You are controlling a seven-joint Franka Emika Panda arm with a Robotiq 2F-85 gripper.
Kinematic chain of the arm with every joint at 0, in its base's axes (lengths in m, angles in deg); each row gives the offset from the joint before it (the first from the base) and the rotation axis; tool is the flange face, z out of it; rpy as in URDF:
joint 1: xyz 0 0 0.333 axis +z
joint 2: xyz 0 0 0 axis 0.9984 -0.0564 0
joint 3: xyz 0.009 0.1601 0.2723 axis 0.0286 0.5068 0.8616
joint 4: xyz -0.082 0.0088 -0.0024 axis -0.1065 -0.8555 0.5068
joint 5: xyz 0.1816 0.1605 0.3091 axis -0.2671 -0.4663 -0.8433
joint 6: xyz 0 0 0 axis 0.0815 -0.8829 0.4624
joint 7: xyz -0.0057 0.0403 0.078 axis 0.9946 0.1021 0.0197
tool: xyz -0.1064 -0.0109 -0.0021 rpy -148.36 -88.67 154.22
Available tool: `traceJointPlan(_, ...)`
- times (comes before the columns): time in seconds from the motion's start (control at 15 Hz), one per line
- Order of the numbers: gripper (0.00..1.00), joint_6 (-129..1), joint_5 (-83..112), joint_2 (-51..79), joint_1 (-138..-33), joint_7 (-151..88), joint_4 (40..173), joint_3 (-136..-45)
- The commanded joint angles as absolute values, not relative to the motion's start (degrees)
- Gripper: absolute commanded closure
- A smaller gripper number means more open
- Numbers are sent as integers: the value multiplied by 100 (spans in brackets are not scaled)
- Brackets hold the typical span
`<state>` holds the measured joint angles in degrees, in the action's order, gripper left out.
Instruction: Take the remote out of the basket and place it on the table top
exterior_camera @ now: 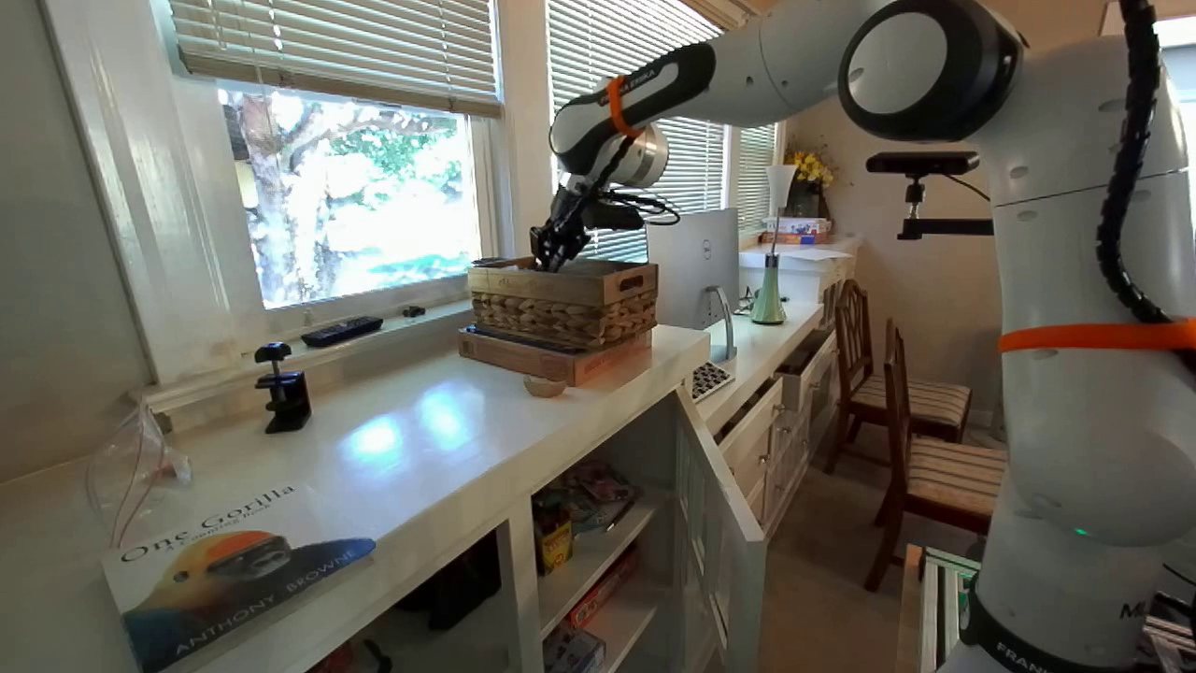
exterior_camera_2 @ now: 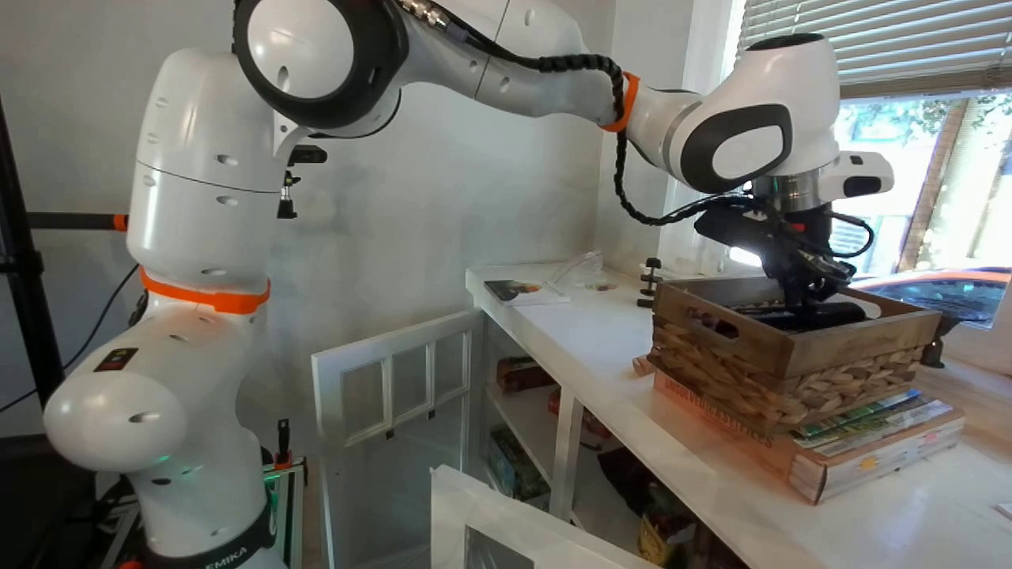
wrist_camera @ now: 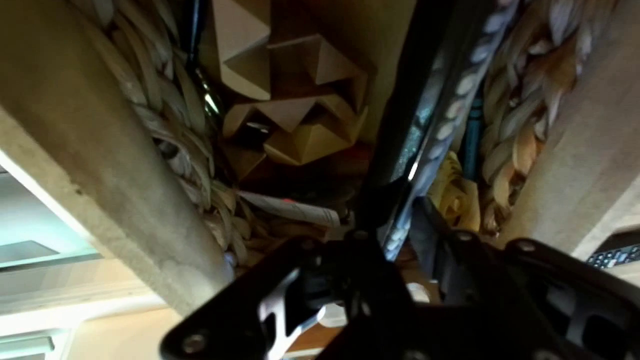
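The brown woven basket stands on a box and books on the white table top; it shows in both exterior views. In the wrist view its rims run along both sides. My gripper reaches down into the basket, fingers close together on either side of the dark remote. The remote stands tilted on edge, and the fingers look shut on it. In an exterior view the remote shows below the gripper, near rim level. The basket wall hides it in the opposite view.
A similar dark remote lies on the window sill. A black clamp, a book and a plastic bag are on the table top. The basket also holds a brown folded shape. A monitor stands behind the basket.
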<state>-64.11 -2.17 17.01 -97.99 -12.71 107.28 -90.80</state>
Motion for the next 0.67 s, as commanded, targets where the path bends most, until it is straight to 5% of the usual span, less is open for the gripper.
traceJointPlan(0.0, 94, -6439, -63, 1964, -9756, -1365, 10796, -9128)
traceJointPlan(0.6, 94, -6298, 572, 2406, -9605, -1396, 10684, -9150)
